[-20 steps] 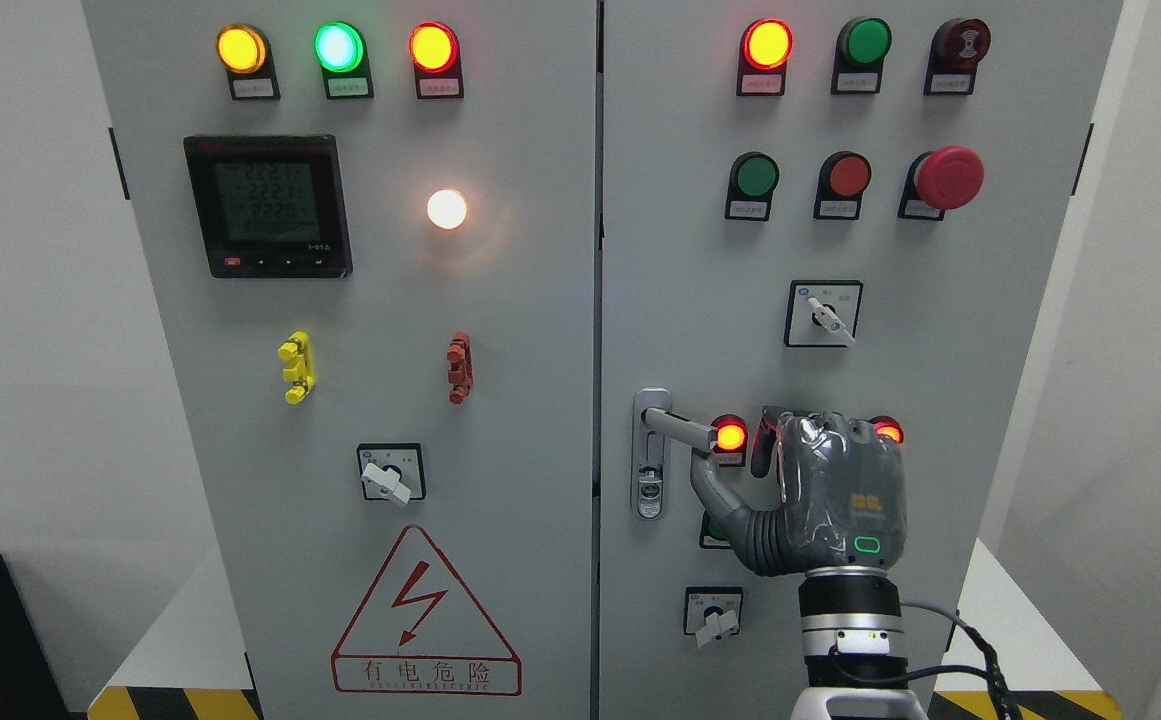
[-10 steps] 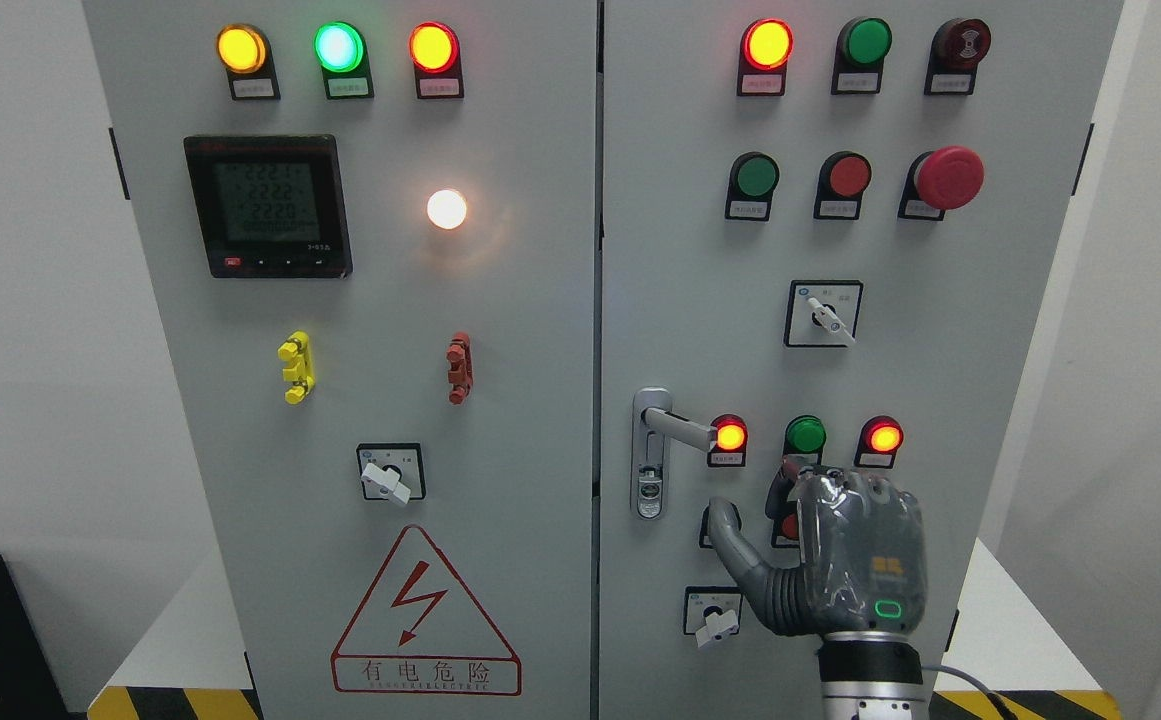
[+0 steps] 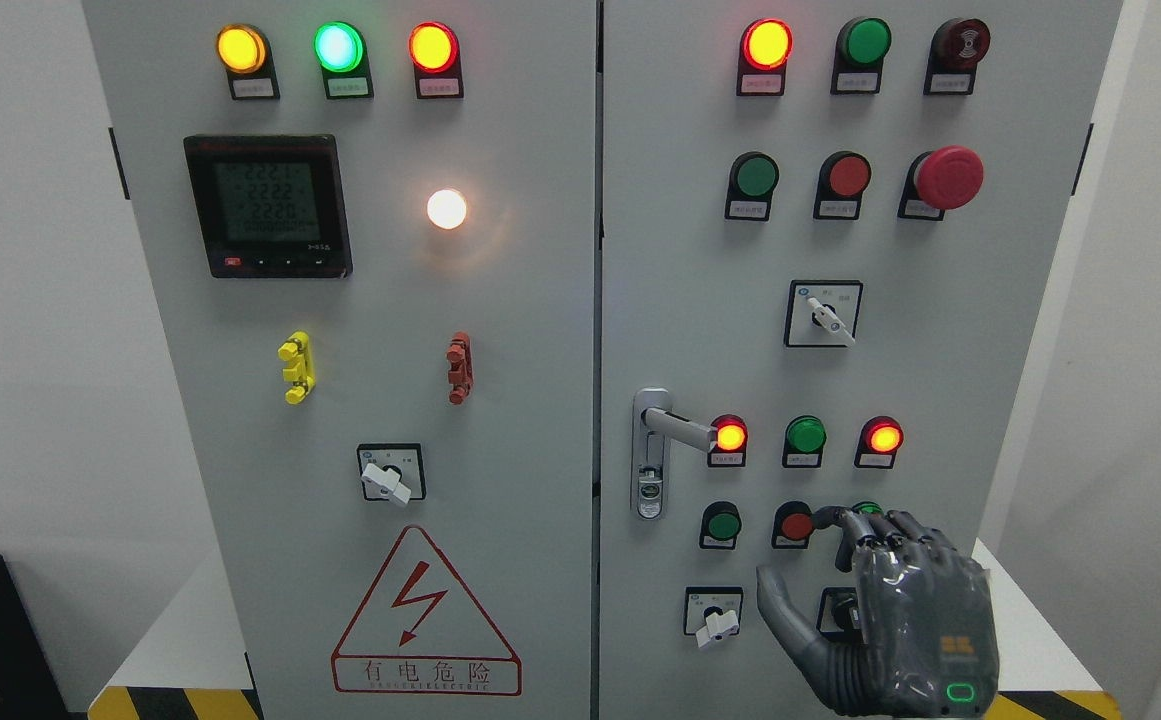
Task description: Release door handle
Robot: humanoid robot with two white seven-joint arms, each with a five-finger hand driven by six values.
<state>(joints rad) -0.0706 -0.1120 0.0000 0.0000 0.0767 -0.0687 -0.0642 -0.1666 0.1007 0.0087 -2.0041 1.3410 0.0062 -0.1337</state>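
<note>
The silver door handle sticks out to the right from its lock plate on the right cabinet door. My right hand is low at the bottom right, well below and to the right of the handle. It holds nothing. Its fingers are loosely bent toward the panel and its thumb points up and left. It hides a selector and part of a green button. The left hand is out of view.
The grey cabinet carries lit indicator lamps, push buttons, a red emergency stop, rotary selectors and a digital meter. A yellow-black hazard strip runs along the base. White walls stand on both sides.
My right hand has let go of the handle and dropped down and to the right, away from it. The handle stays pointing right.
</note>
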